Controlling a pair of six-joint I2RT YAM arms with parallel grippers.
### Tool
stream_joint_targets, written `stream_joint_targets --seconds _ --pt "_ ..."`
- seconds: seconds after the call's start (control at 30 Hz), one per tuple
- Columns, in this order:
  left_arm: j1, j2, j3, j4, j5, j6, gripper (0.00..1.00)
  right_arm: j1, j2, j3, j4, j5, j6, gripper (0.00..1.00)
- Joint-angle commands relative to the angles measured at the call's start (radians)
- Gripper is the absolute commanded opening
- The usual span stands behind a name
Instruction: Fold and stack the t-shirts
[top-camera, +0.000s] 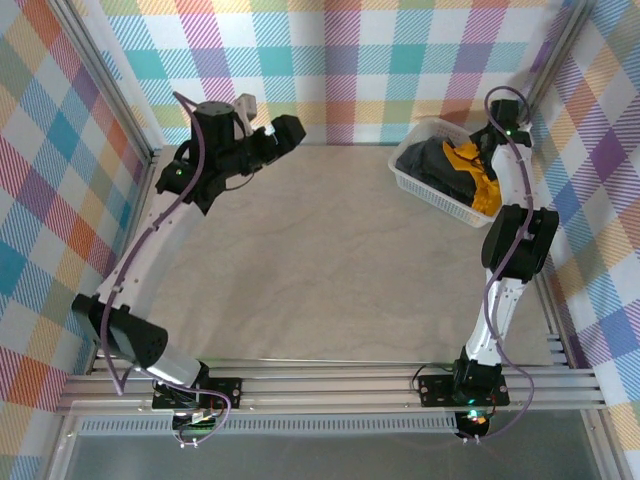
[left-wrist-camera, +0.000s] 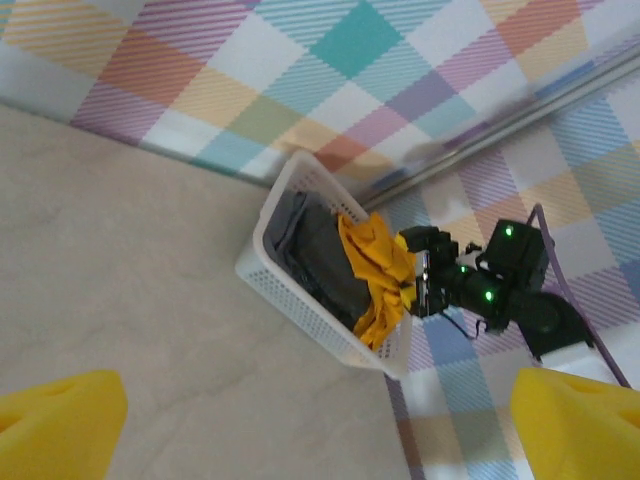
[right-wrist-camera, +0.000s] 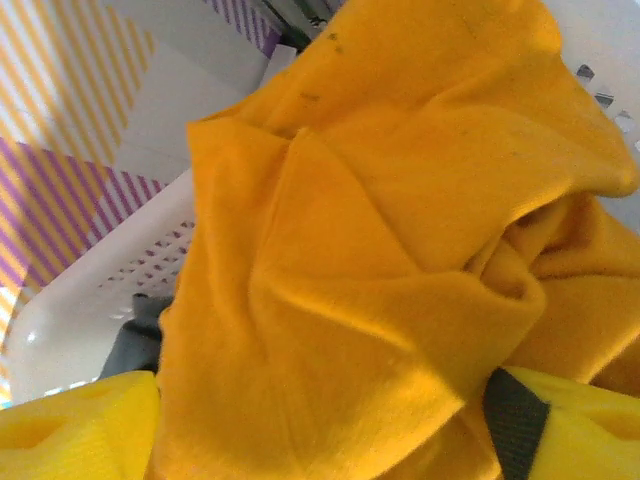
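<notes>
Both t-shirts lie crumpled in the white lattice basket at the back right. The black t-shirt takes up the left part, the mustard-orange t-shirt the right part, spilling over the rim. My right gripper is down in the basket on the orange t-shirt; its yellow fingers stand wide apart with a bunch of orange cloth between them. A bit of black cloth shows beside it. My left gripper hangs open at the back left, with nothing in it.
The checkered walls close in the table at the back and both sides, and the basket sits tight in the back right corner. The beige tabletop spreads between the two arms.
</notes>
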Motion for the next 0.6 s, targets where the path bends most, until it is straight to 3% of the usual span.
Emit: stream_joint_targets --seconds 0.0,0.1,0.17,0.43,0.57 --pt "-0.003 -0.083 -0.06 -0.031 0.001 -0.015 0.97 -0.017 0.029 0.009 0.05 -0.056 0.075 0.67" --pt "-0.003 -0.116 -0.085 -0.065 -0.013 -0.004 0.96 -0.018 0.007 -0.041 0.14 -0.078 0.037 0.21" --pt "-0.003 -0.13 -0.094 -0.085 -0.018 0.0 0.94 0.0 -0.051 -0.1 0.229 -0.053 -0.004 0.01" --pt "-0.009 -0.115 -0.146 -0.071 -0.032 -0.027 0.9 0.162 -0.322 -0.128 0.375 0.102 -0.299 0.0" --pt "-0.015 -0.084 -0.133 -0.079 -0.07 -0.033 0.9 0.21 -0.427 -0.073 0.429 0.081 -0.394 0.0"
